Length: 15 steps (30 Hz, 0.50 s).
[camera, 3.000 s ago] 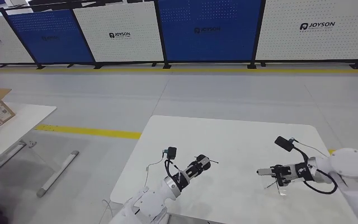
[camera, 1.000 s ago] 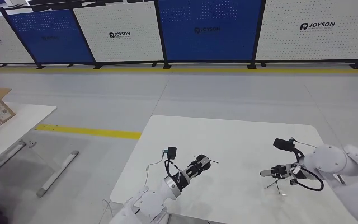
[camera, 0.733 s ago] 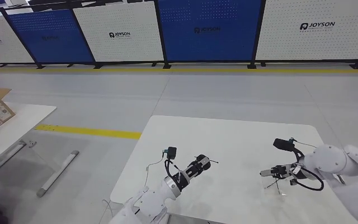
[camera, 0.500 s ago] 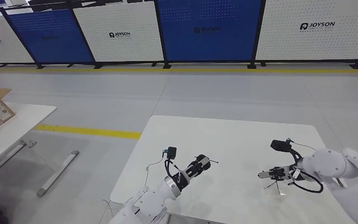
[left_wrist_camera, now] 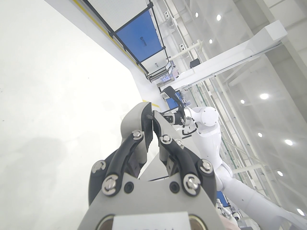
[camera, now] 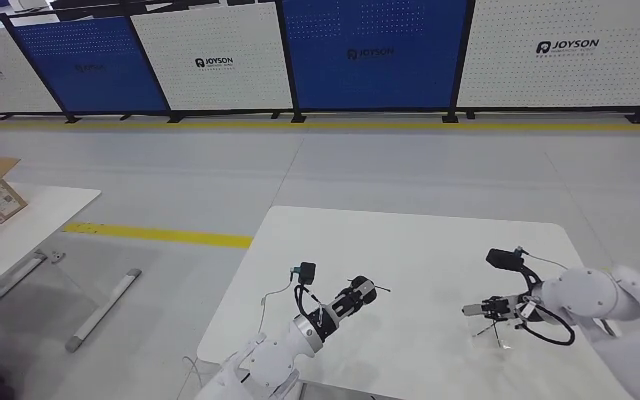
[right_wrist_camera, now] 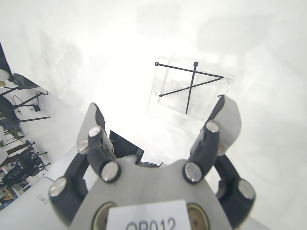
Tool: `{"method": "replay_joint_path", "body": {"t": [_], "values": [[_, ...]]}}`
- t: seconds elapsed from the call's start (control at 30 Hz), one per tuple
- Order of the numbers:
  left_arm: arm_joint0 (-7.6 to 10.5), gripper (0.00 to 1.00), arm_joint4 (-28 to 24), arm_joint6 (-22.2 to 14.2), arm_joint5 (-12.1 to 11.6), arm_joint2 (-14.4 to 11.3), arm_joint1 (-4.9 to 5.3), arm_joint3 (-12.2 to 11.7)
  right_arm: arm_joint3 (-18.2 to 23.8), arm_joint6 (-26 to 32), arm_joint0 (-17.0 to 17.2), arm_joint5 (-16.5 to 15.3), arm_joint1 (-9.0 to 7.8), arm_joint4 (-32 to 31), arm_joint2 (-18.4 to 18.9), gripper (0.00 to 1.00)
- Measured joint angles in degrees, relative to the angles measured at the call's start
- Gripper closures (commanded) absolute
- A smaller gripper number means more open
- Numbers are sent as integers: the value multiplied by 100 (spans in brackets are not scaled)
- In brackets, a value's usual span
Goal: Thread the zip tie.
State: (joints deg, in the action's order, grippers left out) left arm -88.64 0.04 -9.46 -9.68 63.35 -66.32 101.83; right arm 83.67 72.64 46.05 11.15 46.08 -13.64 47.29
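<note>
Zip ties (right_wrist_camera: 191, 86) lie crossed in a tray (right_wrist_camera: 172, 113) at four o'clock on the table (camera: 420, 240), under the spread right gripper (right_wrist_camera: 158, 102). The left gripper (left_wrist_camera: 151, 117), pressed together, seems to pinch a tie (camera: 381, 289). This looks like the pick-up step; next, lower and close on one strand.

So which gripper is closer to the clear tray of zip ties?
Right. The right gripper hovers open right by the clear tray; the left gripper sits well away near the middle of the table, shut on a zip tie.
</note>
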Motion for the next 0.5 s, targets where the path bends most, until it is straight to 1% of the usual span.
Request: {"method": "replay_joint_path", "body": {"t": [0.03, 0.07, 0.1, 0.17, 0.2, 0.3, 0.5], "values": [[0, 100, 0, 0, 0, 0, 0, 0, 36, 19, 35, 21, -16, -10, 45, 23], [0, 100, 0, 0, 0, 0, 0, 0, 59, 39, 57, 54, -28, -29, 78, 25], [0, 100, 0, 0, 0, 0, 0, 0, 83, 60, 76, 98, -38, -48, 105, 35], [0, 100, 0, 0, 0, 0, 0, 0, 132, 108, 113, 185, -53, -75, 153, 47], [0, 100, 0, 0, 0, 0, 0, 0, 142, 128, 125, 218, -57, -79, 171, 51], [0, 100, 0, 0, 0, 0, 0, 0, 146, 197, 134, 345, -57, -113, 194, 51], [0, 100, 0, 0, 0, 0, 0, 0, 1, 345, 9, 674, 18, -219, 62, 57]]}}
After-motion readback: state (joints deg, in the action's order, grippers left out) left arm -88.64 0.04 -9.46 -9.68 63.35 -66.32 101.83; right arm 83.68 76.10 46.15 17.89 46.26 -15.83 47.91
